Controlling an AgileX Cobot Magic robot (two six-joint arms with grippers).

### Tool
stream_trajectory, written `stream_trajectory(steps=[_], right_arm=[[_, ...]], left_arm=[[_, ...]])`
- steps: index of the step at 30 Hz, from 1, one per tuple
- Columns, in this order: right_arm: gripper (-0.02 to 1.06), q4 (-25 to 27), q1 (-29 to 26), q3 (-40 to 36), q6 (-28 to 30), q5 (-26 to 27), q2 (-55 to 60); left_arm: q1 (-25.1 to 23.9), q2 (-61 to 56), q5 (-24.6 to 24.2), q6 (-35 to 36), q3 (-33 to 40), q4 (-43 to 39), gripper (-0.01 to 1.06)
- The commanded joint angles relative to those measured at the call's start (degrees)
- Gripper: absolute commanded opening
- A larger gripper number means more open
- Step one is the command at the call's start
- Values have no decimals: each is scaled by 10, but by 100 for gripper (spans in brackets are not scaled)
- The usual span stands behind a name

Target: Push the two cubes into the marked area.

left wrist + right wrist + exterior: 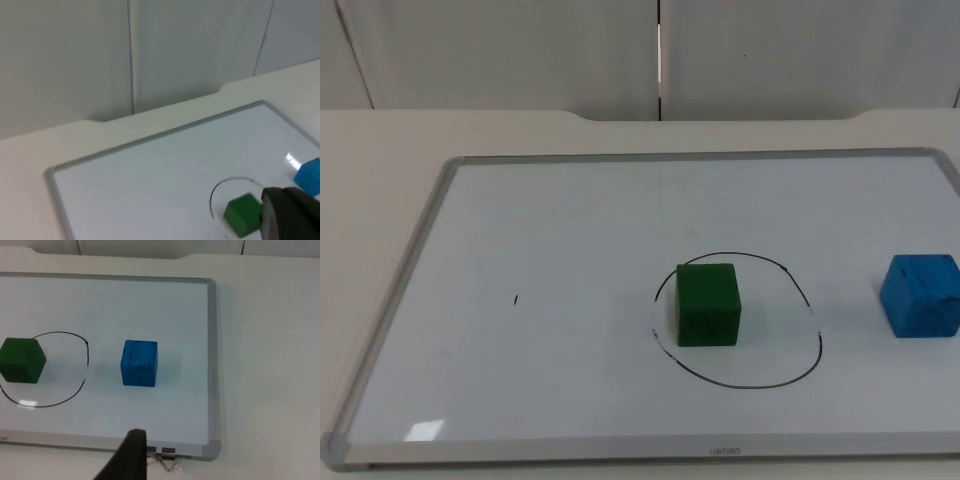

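Note:
A green cube (707, 304) stands on the whiteboard, inside the left part of a hand-drawn black ring (740, 385). A blue cube (921, 295) sits to the ring's right, outside it, close to the board's right edge. In the left wrist view my left gripper (292, 215) hovers high, with the green cube (243, 214) just beside it and the blue cube (310, 175) beyond. My right gripper (131, 455) is off the board's near edge, well short of the blue cube (139, 363); the green cube (21, 360) lies farther across.
The whiteboard has a raised grey frame (400, 290) and lies on the white table, which ends at the grey partition wall (520, 50). A small black mark (516, 299) is on the board's left half. A metal clip (167, 462) sticks out under the board's edge.

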State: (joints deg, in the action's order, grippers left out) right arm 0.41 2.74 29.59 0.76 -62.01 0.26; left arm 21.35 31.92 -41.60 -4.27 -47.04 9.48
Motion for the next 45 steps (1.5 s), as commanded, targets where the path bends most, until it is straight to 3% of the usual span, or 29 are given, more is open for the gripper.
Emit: stream_trajectory(steps=[1,5,19,26,32,42,45], right_arm=[[105,2,-2,-1,2,3,-3],[105,2,-2,-1,2,3,-3],[105,2,-2,-1,2,3,-3],[105,2,-2,-1,2,3,-3],[105,2,-2,-1,2,3,-3],[105,2,-2,-1,2,3,-3],[105,2,-2,-1,2,3,-3]], left_arm=[[-2,-27,-2,23,37,-24,0],[-2,-64,-12,43,69,-39,0],[-2,-230,-142,76,80,-90,0],[-2,-316,-160,76,81,-90,0],[-2,-319,-210,73,89,-90,0],[-2,-319,-200,30,191,-90,0],[-2,-319,-200,29,187,-95,0]])
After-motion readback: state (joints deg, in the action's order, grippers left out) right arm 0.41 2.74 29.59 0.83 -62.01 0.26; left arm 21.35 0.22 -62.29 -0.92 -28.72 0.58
